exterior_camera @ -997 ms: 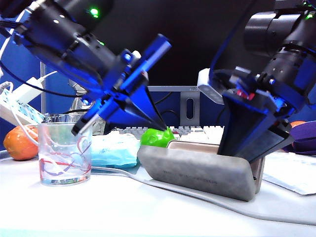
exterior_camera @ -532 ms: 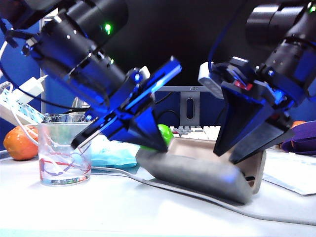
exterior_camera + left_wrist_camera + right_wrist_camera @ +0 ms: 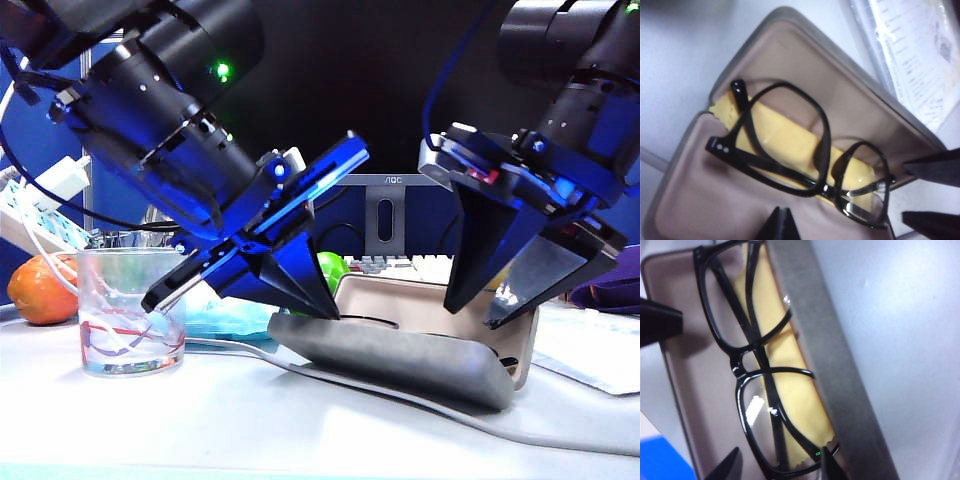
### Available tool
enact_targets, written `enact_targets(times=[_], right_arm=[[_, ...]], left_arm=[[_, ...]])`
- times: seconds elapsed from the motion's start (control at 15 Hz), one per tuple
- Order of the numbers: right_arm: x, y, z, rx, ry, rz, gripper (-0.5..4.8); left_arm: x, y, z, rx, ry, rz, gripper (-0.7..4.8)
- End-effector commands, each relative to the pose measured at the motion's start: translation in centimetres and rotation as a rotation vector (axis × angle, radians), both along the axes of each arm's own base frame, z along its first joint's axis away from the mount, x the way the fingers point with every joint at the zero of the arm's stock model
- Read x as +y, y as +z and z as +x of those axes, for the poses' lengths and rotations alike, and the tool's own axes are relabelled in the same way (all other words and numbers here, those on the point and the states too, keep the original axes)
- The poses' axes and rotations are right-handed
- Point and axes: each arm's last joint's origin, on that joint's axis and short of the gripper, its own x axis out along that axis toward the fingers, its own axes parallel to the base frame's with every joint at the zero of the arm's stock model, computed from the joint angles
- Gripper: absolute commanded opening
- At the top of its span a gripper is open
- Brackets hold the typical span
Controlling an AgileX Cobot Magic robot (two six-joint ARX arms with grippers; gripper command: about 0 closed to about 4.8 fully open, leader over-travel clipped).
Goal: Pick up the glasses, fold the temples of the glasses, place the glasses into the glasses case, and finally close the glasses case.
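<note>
The glasses case [image 3: 400, 355] lies open on the table, its grey outer half tipped low toward the camera and its beige lining [image 3: 805, 60] showing. The glasses [image 3: 824, 150] lie inside it on a yellow cloth [image 3: 785, 140], with the temples [image 3: 747, 115] folded behind the lenses. My left gripper [image 3: 325, 310] is shut and empty, its tip on the lining near the case's left end, also seen as left gripper [image 3: 781, 222]. My right gripper [image 3: 490, 308] hangs open just above the case's right end. In the right wrist view the right gripper [image 3: 780, 467] has one end of the glasses [image 3: 747, 365] between its fingers, not gripped.
A clear ribbon-printed tumbler [image 3: 130, 310] stands at the left, an orange [image 3: 40, 290] behind it. A pale blue packet [image 3: 225, 305] and a green object [image 3: 333, 268] lie behind the case. A grey cable [image 3: 560, 420] runs across the table. A sleeved paper [image 3: 920, 55] lies beside the case.
The case's grey front half has dropped from nearly upright to lying low. My left gripper has moved down onto its left end. My right gripper has turned.
</note>
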Motion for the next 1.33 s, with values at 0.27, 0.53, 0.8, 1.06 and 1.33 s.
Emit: enact_targets(times=[0.27, 0.53, 0.8, 1.06, 1.33], right_arm=[[-0.9, 1.3, -1.6, 0.052, -0.074, -0.043, 2.74], [-0.7, 0.8, -1.1, 0.059, -0.091, -0.040, 2.75], [-0.2, -0.4, -0.2, 0.071, -0.100, -0.035, 2.74], [0.2, -1.2, 0.4, 0.085, -0.075, -0.005, 2.53], [0.4, -1.2, 0.2, 0.112, 0.002, 0.059, 0.92]], left_arm=[[0.2, -0.6, -0.1, 0.007, 0.037, 0.065, -0.04], [0.0, -1.0, -0.3, 0.007, 0.037, 0.083, -0.03], [-0.6, -1.6, -0.8, 0.025, 0.009, 0.099, -0.04], [-0.7, -1.6, -0.9, 0.023, 0.009, 0.101, -0.03], [-0.6, -1.6, -0.9, 0.028, 0.009, 0.107, -0.04]])
